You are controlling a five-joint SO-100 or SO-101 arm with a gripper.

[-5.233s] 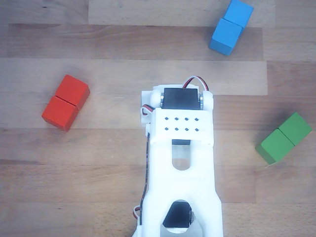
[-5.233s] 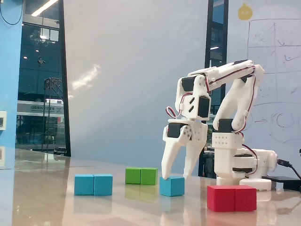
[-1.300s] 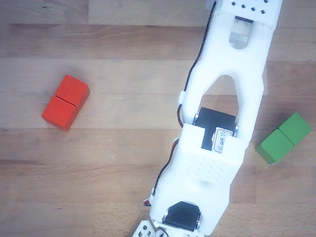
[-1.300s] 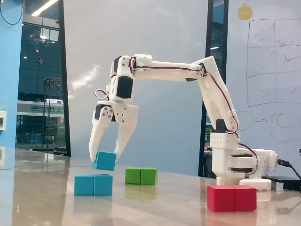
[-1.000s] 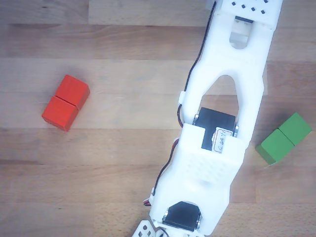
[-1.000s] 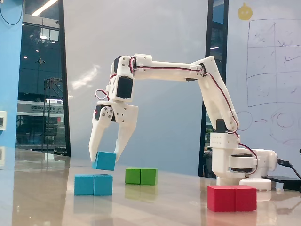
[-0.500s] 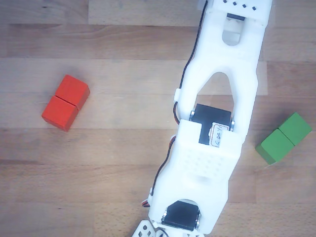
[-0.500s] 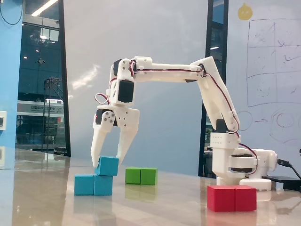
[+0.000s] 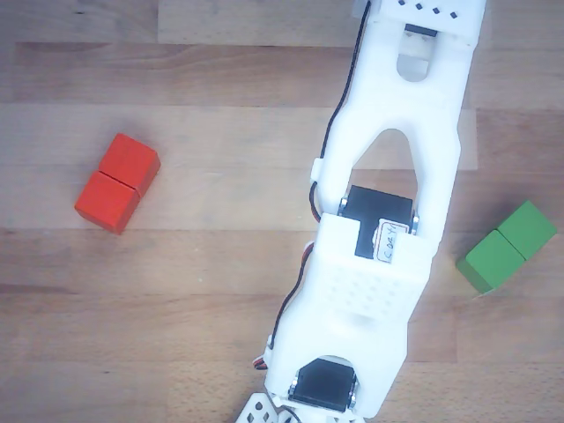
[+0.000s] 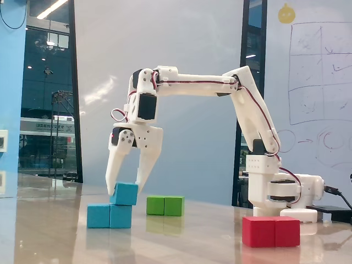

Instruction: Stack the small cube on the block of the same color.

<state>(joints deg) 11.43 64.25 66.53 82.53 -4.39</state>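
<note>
In the fixed view we see a shiny tabletop (image 10: 181,242). Nearest us is the red block (image 10: 271,231). Next comes the blue block (image 10: 109,216), lying flat with its long side going left to right. The small cube (image 10: 125,193) sits on its right half. The fingers (image 10: 127,187) stand on each side of the cube, touching it. Farther back lies the green block (image 10: 165,205), then a glass wall and a whiteboard (image 10: 319,99).
</note>
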